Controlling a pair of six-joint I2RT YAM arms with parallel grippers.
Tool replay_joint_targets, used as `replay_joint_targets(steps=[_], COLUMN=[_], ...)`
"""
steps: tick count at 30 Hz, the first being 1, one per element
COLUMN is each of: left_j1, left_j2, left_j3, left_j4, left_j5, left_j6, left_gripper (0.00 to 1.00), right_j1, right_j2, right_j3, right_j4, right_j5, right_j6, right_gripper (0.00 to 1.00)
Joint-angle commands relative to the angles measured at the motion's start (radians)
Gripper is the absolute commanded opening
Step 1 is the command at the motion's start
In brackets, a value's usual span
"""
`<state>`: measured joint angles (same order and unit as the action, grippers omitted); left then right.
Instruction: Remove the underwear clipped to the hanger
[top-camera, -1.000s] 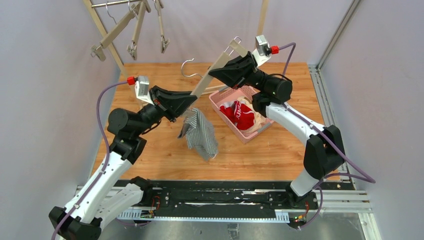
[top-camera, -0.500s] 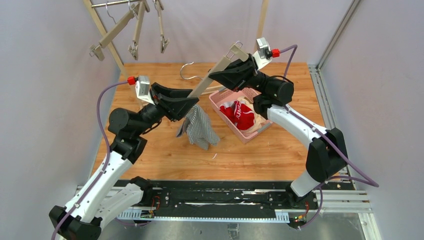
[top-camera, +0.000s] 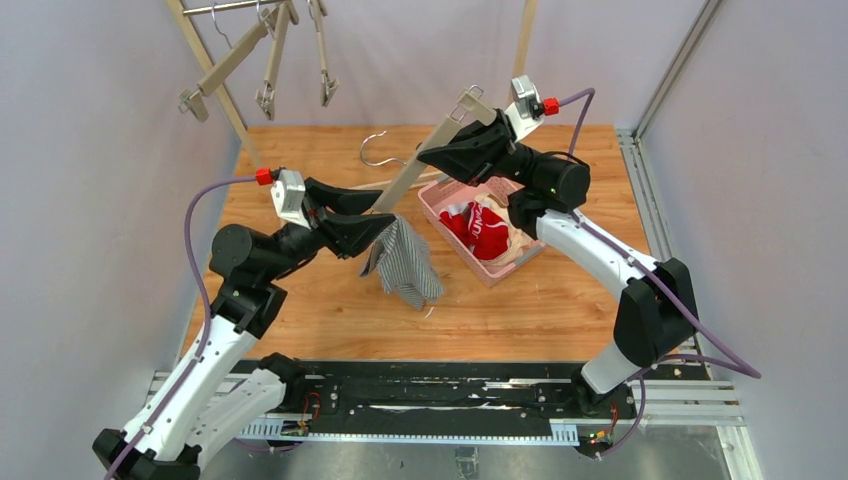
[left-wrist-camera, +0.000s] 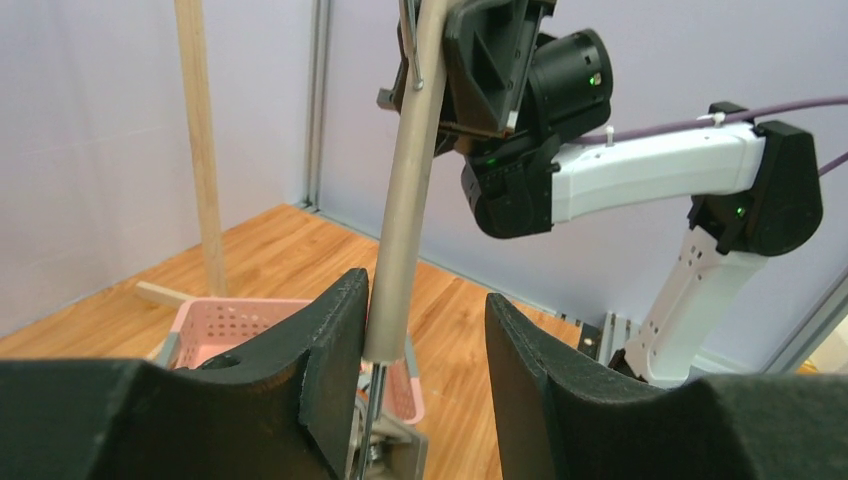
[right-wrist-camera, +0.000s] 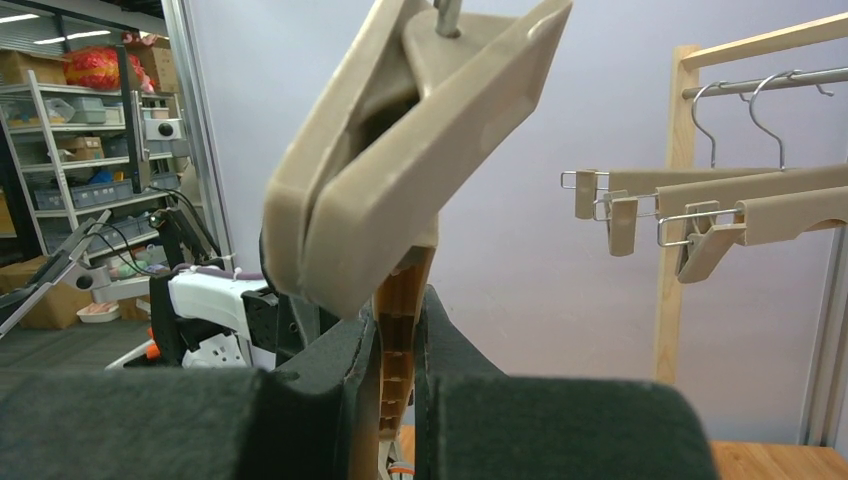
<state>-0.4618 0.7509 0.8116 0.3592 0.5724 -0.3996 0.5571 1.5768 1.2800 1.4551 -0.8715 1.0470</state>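
We find the right gripper (top-camera: 432, 152) clenched on the hanger (top-camera: 420, 165) near its upper end. In the right wrist view its fingers (right-wrist-camera: 330, 370) press on both sides of the tan bar, with an empty clip (right-wrist-camera: 400, 150) closed just above them. The hanger slants down from there towards the left gripper (top-camera: 385, 228).

The left gripper is parted. In the left wrist view the hanger bar (left-wrist-camera: 405, 180) runs down between its fingers (left-wrist-camera: 330, 330), close against one finger, with a clear gap to the other. We cannot tell whether that nearer finger touches the bar.

The striped shorts (top-camera: 408, 262) hang from the lower end of the hanger, directly below the left gripper and just left of the pink basket (top-camera: 455, 243). We cannot tell whether their hem reaches the table (top-camera: 560, 300).

The red shorts (top-camera: 482, 230) lie in the basket on top of the cream shorts (top-camera: 520, 245)
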Motion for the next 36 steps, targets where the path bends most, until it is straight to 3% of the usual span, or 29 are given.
replay_joint_targets(steps=[1, 13, 18, 30, 34, 36], left_j1=[-0.011, -0.011, -0.011, -0.011, -0.011, -0.011], left_j2=[-0.049, -0.091, -0.100, -0.106, -0.101, -0.093], left_j3=[-0.029, -0.064, -0.072, -0.056, -0.057, -0.056], left_j4=[-0.097, -0.172, -0.190, -0.206, -0.200, -0.165], left_j5=[0.020, 0.000, -0.082, -0.144, -0.138, -0.119], left_j6=[0.085, 0.139, 0.160, 0.201, 0.197, 0.184], left_gripper=[0.49, 0.48, 0.56, 0.58, 0.51, 0.34], right_j1=[0.002, 0.001, 0.002, 0.002, 0.002, 0.002], right_j2=[-0.047, -0.053, -0.060, -0.064, -0.064, -0.063], right_j3=[0.018, 0.019, 0.018, 0.018, 0.016, 0.011], right_j4=[0.037, 0.033, 0.029, 0.029, 0.028, 0.030], right_j5=[0.031, 0.039, 0.037, 0.037, 0.037, 0.037], right_j6=[-0.031, -0.028, -0.029, -0.022, -0.019, -0.018], right_gripper=[0.01, 0.01, 0.01, 0.01, 0.01, 0.01])
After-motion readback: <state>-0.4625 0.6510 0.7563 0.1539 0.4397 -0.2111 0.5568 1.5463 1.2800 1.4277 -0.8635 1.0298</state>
